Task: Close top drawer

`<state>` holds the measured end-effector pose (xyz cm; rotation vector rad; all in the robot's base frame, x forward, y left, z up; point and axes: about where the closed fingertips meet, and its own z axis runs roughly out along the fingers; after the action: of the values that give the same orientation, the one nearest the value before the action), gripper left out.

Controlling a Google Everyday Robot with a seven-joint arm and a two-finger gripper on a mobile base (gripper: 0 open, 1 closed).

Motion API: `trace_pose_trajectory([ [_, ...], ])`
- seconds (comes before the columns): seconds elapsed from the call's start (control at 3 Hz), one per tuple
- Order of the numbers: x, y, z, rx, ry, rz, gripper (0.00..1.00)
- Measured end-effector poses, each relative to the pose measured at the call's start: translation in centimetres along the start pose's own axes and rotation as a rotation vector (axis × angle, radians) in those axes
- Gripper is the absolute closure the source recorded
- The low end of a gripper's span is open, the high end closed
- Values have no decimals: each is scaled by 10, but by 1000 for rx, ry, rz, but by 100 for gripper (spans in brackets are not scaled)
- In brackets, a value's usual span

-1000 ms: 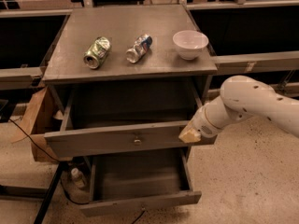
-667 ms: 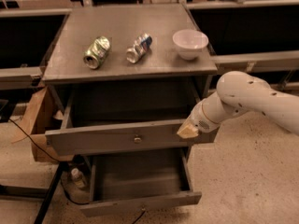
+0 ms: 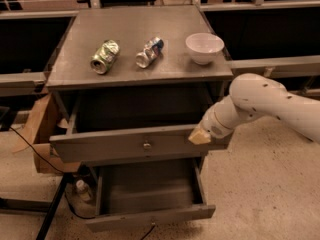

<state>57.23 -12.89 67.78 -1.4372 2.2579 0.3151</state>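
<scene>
The top drawer [image 3: 110,146] of the grey cabinet stands pulled out, showing a tall flat front panel with a small brass centre knob [image 3: 146,145] and a dark, deep box behind it. My gripper [image 3: 199,136], on the white arm [image 3: 260,101] coming in from the right, is against the right end of that front panel, right of the knob. A second grey drawer [image 3: 150,215] below is also pulled out, further forward, and looks empty.
On the cabinet top [image 3: 135,34] lie two crushed cans [image 3: 105,56] [image 3: 150,52] and a white bowl [image 3: 204,47]. A cardboard box [image 3: 40,134] stands left of the cabinet. A small bottle [image 3: 81,189] and a black cable [image 3: 30,144] are on the floor at lower left.
My gripper has moved a little inward against the right end of the top drawer's front. The front panel sits slightly further in than before.
</scene>
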Motion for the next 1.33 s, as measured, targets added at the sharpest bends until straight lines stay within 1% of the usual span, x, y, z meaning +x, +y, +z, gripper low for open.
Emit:
trace_pose_trajectory([
  [0.33,8,-11,10,-5,37,10,100],
  [0.67,8,-11,10,-5,37,10,100],
  [1.33,-4,-31,15,11,43,1,100],
])
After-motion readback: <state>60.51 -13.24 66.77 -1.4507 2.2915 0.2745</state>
